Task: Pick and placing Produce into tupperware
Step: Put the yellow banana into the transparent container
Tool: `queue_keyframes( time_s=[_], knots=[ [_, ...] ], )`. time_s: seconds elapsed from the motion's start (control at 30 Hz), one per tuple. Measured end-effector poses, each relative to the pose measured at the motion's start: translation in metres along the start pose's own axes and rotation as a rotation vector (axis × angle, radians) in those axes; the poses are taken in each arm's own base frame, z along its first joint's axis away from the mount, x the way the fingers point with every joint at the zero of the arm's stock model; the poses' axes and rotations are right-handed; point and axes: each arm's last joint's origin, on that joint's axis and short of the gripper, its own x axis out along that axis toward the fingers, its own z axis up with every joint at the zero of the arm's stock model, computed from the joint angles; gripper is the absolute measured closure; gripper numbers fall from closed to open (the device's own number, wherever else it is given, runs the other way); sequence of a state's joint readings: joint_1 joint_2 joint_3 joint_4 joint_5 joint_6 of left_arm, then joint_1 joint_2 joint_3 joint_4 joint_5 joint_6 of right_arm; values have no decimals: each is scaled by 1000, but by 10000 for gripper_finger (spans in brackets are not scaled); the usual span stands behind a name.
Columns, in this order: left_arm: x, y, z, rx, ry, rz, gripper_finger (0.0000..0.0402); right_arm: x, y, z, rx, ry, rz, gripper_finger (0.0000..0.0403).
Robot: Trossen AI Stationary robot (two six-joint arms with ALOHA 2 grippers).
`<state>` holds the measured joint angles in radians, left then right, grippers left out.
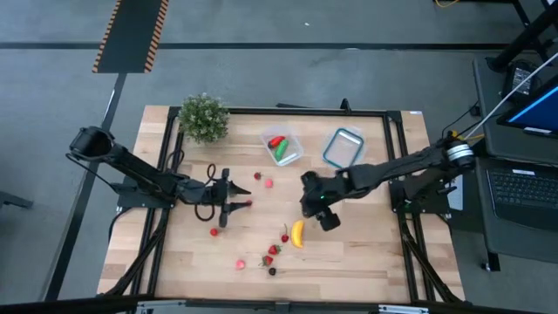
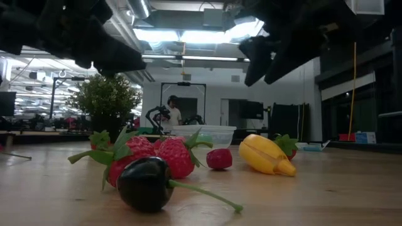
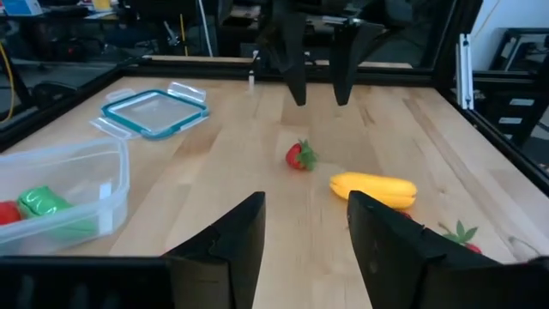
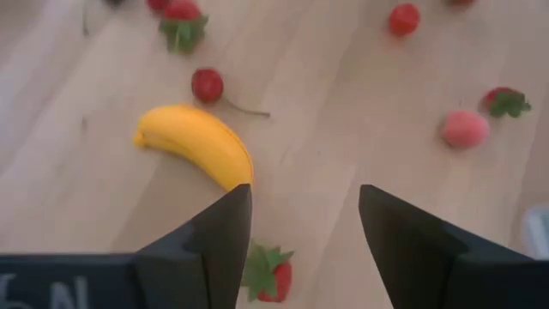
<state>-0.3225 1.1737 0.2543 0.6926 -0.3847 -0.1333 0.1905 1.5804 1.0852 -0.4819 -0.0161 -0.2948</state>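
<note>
Your left gripper (image 1: 247, 194) sits over the table's left half, fingers apart and empty. Small red berries (image 1: 214, 232) lie scattered on the wood in front of it. The potted plant (image 1: 203, 116) stands at the far left corner. The tupperware (image 1: 283, 146) stands mid-table at the far side, holding a red pepper (image 1: 275, 141) and a green oblong piece (image 1: 282, 152). The banana (image 1: 297, 233) lies near the front, among strawberries (image 1: 273, 250). Your right gripper (image 4: 300, 225) hovers well above the table, a little behind the banana, fingers spread wide, holding nothing. The blue-rimmed lid (image 1: 343, 146) rests right of the tupperware.
</note>
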Motion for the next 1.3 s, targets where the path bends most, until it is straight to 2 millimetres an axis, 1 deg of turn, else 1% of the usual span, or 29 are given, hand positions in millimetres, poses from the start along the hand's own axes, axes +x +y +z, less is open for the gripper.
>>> queue_keyframes(
  time_s=[0.13, 0.27, 0.4, 0.57, 0.7, 0.87, 1.03, 1.13, 1.3],
  knots=[
    [-5, 0, -4, -20, 1, -9, 240, 11, 7, 19, -110, 98, 7, 185],
    [-8, -1, -4, -21, -5, -23, 241, 24, 17, 35, -226, 154, 49, 185],
    [-8, -2, -4, -21, -8, -26, 247, 37, 26, 46, -264, 219, 61, 185],
    [-8, -2, -4, -15, -8, -26, 247, 46, 38, 55, -355, 309, 75, 185],
    [-8, -2, -4, -13, -8, -26, 242, 55, 48, 59, -422, 337, 76, 185],
    [-8, -2, -4, -12, -7, -28, 244, 64, 59, 57, -501, 372, 73, 185],
    [-8, -2, -4, -12, -7, -28, 249, 71, 62, 55, -516, 384, 80, 185],
    [-8, -2, -4, -13, -6, -35, 249, 74, 62, 55, -562, 387, 78, 185],
    [-8, -2, -4, -13, -6, -39, 250, 85, 63, 52, -615, 400, 79, 185]
  ],
)
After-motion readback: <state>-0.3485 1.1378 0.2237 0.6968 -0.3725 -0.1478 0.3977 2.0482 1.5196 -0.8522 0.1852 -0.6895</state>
